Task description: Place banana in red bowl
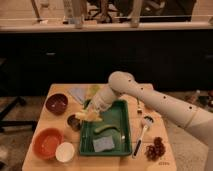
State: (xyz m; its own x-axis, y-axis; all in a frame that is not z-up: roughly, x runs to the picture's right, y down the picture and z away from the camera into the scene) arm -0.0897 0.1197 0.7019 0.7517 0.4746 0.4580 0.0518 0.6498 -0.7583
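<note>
The banana point(86, 116) is a pale yellow curved piece held at the tip of my arm, lifted over the left edge of the green tray point(119, 114). My gripper point(93, 112) is shut on it, just above and right of a small metal cup point(73, 123). The red bowl point(46, 143), orange-red with a lighter inside, stands at the front left of the table, down and left of the gripper and apart from it. My white arm reaches in from the right across the tray.
A dark maroon bowl point(56, 103) stands at the left rear and a small white bowl point(65, 152) touches the red bowl's right side. The tray holds a green curved item point(103, 128) and a grey sponge point(102, 145). A brush point(142, 133) and grapes point(155, 148) lie to its right.
</note>
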